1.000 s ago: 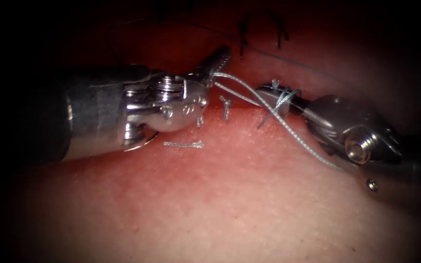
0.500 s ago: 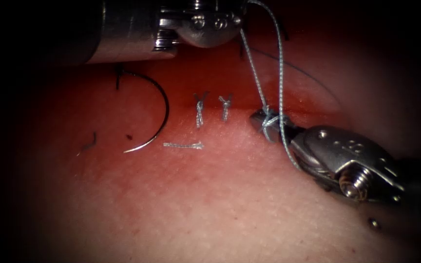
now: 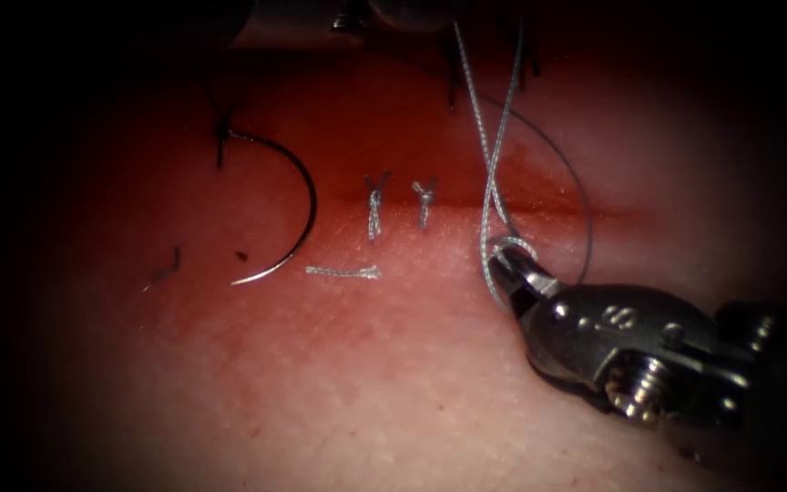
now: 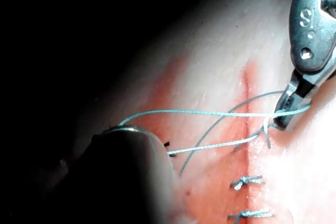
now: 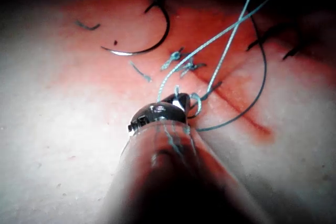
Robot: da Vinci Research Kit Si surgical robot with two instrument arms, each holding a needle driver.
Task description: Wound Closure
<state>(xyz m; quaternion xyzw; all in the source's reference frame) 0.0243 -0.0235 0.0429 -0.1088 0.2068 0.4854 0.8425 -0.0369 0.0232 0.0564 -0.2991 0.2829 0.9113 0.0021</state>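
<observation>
From above, your right claw (image 3: 509,271) clenches the thread (image 3: 489,155) at the cut; the needle (image 3: 289,219) lies free on the tissue (image 3: 393,383), well left. Your left claw's state I cannot tell. The left wrist view shows thread (image 4: 210,113) stretched between both tools.

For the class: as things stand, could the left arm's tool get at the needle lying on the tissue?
Probably yes: the needle lies free on the tissue, left of the finished stitches, nothing covering it.
</observation>
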